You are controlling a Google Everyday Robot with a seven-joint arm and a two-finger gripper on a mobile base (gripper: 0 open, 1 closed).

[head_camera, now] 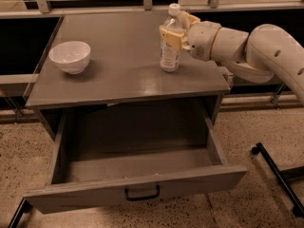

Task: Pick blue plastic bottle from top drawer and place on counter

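Observation:
The blue plastic bottle, clear with a white cap and a pale label, stands upright on the counter near its right rear part. Its base touches the surface. My gripper comes in from the right and is opening around the bottle's upper half, with one tan finger across its front. The top drawer is pulled fully open below the counter and holds nothing; its dark bar handle sits at the centre of the front panel.
A white bowl stands on the left side of the counter. My white arm reaches over the counter's right edge. A dark wheeled frame lies on the speckled floor at the right. Dark railings run behind the counter.

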